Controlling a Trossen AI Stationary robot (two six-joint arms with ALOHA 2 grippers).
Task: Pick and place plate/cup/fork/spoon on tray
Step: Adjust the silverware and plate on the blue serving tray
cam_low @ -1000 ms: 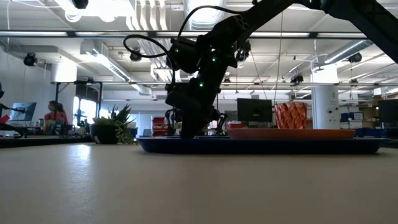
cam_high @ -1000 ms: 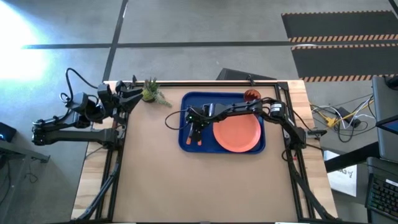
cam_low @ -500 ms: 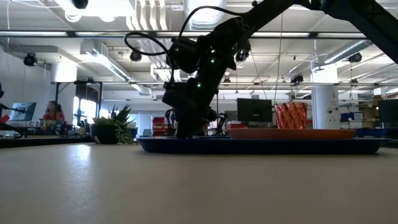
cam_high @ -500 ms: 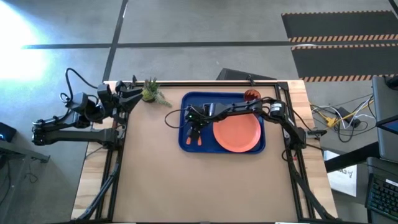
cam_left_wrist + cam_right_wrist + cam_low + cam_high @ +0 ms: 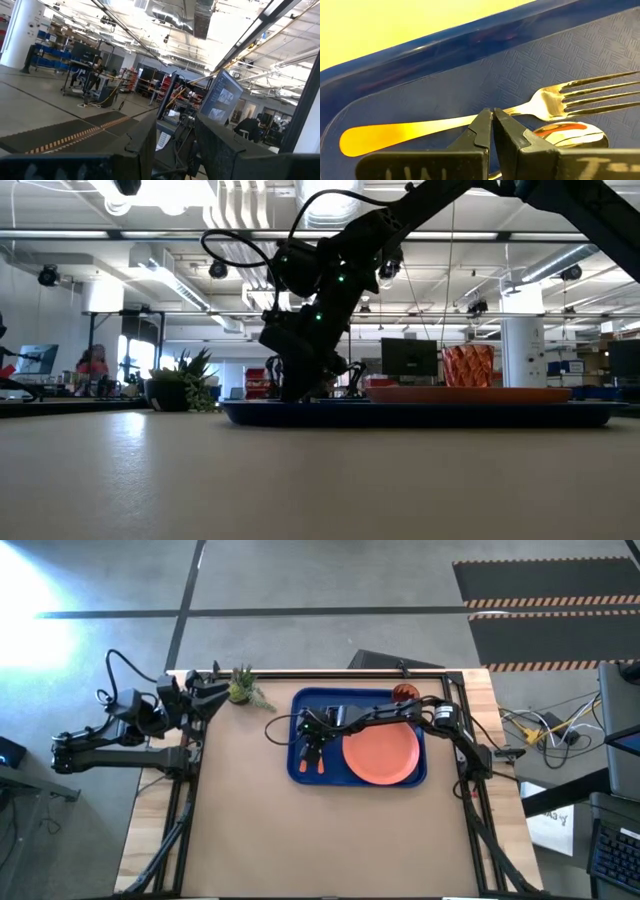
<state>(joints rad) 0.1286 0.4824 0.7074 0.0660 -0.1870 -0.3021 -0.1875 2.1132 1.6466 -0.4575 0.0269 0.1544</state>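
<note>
The blue tray (image 5: 300, 710) lies at the table's far middle. On it are the salmon-pink plate (image 5: 381, 753), the fork (image 5: 435, 127) and the spoon (image 5: 570, 132), side by side at the tray's left end, orange handles (image 5: 310, 768) toward the near edge. The dark red cup (image 5: 404, 693) stands at the tray's far right corner. My right gripper (image 5: 312, 743) is shut, low over the two utensils; in the right wrist view (image 5: 492, 120) its tips stand in front of the fork's neck. The spoon's handle is hidden behind its fingers. My left gripper (image 5: 215, 690) is open, at the far left corner. My right gripper points down at the tray's left end, its shut fingertips (image 5: 482, 127) over the fork's neck (image 5: 520, 111). I cannot tell whether they touch the fork or the spoon; both utensils lie flat on the tray.
A small green potted plant (image 5: 242, 686) stands at the far edge, between my left gripper and the tray. The table's near half is bare brown board (image 5: 320, 840). A person (image 5: 90, 365) sits far back in the room.
My right gripper has shifted a little toward the table's left edge over the tray, staying low and shut. The fork, the spoon, the plate and the cup have stayed where they were.
</note>
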